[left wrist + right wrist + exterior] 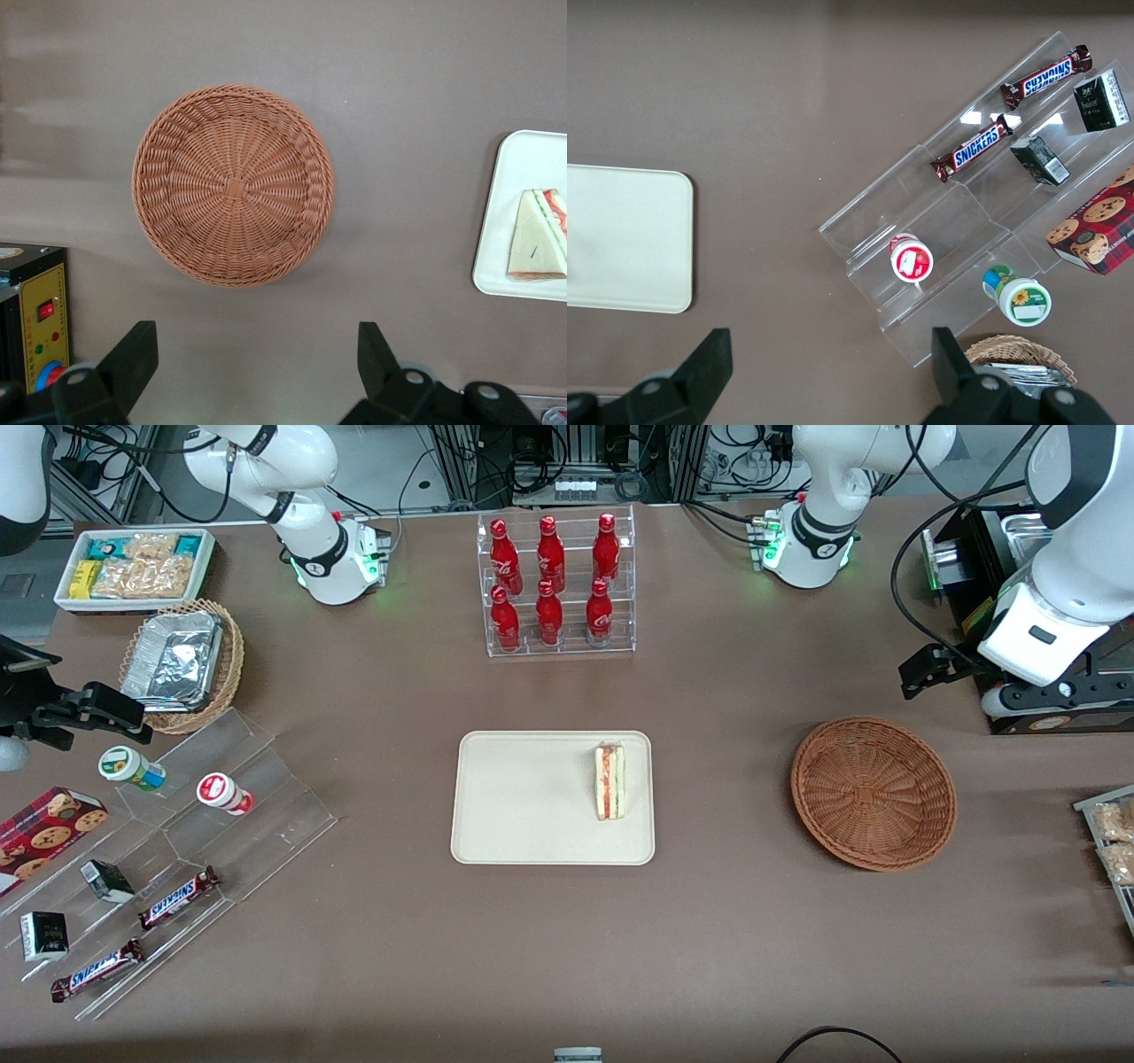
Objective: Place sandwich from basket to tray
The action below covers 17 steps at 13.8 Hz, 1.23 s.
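On the tray, near its basket-side rim, the sandwich lies flat; the basket holds nothing. Gripper hangs high above the table, fingers spread, holding nothing (task looks done). Remaining risk: a low sweep nudging the basket.

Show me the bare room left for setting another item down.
Most of the tray is bare beside the sandwich; the basket holds nothing. Brown table lies bare between them. The open claw hangs above the basket. Crowded: the snack steps.
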Each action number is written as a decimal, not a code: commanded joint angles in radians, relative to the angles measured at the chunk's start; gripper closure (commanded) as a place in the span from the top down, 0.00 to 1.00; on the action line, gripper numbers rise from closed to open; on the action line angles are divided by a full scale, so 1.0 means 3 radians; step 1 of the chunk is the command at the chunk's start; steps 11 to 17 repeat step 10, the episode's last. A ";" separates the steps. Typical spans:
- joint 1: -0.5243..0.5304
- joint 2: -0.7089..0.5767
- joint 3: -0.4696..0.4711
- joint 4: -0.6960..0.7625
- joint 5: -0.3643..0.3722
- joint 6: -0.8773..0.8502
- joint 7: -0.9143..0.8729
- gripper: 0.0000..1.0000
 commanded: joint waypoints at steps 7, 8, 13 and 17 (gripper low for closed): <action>0.0808 0.0025 -0.0880 0.0260 0.0031 -0.0215 0.0031 1.00; 0.0787 0.0025 -0.0880 0.0260 0.0031 -0.0231 0.0031 1.00; 0.0756 0.0030 -0.0880 0.0306 0.0036 -0.0231 0.0021 1.00; 0.0756 0.0030 -0.0880 0.0306 0.0036 -0.0231 0.0021 1.00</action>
